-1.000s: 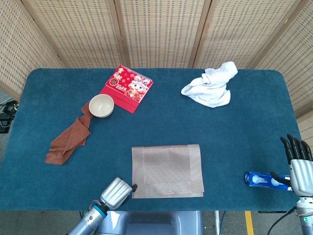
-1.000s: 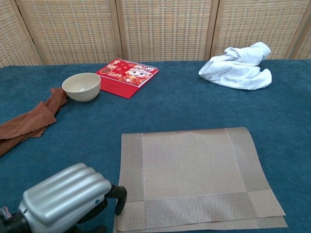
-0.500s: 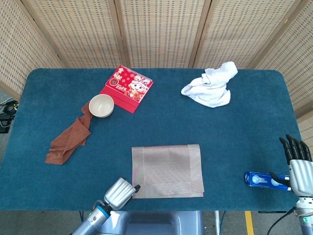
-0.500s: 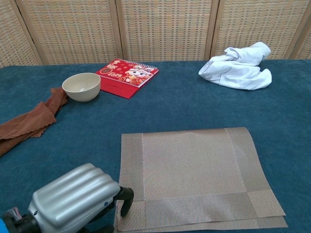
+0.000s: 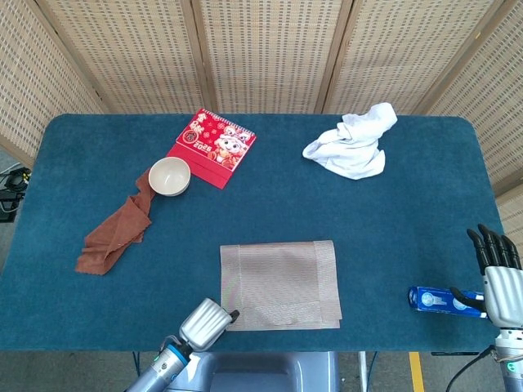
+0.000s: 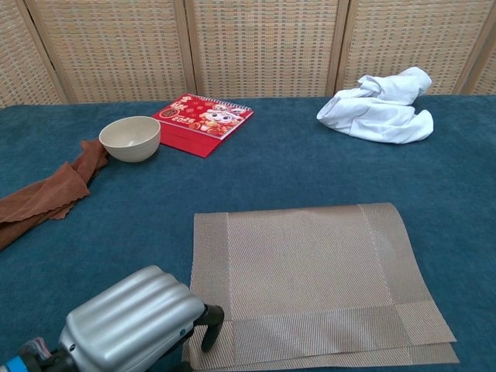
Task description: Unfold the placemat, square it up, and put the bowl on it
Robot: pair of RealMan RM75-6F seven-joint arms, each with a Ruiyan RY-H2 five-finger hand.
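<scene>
Placemat (image 5: 280, 285) still folded, two layers showing at the near edge, lying flat at the near middle of the blue surface (image 5: 409, 212). Long axis runs left-right, edges roughly parallel to the surface edge.

Bowl (image 5: 170, 176) upright, far left of the mat, well apart from it. It touches the brown cloth (image 5: 114, 236) on its near-left side and sits just beside the red calendar (image 5: 212, 146). White cloth (image 5: 351, 144) bunched at the far right. Blue tube-like item (image 5: 437, 300) near the right edge. Nothing lies between bowl and mat.

My left hand (image 6: 132, 324) is at the mat's near-left corner, back up, fingers curled under; a dark fingertip (image 6: 211, 325) is at the mat edge. Can't tell whether it has the layer pinched.

My right hand (image 5: 500, 282) is off the right edge, fingers straight and apart, holding nothing, thumb next to the blue item.
</scene>
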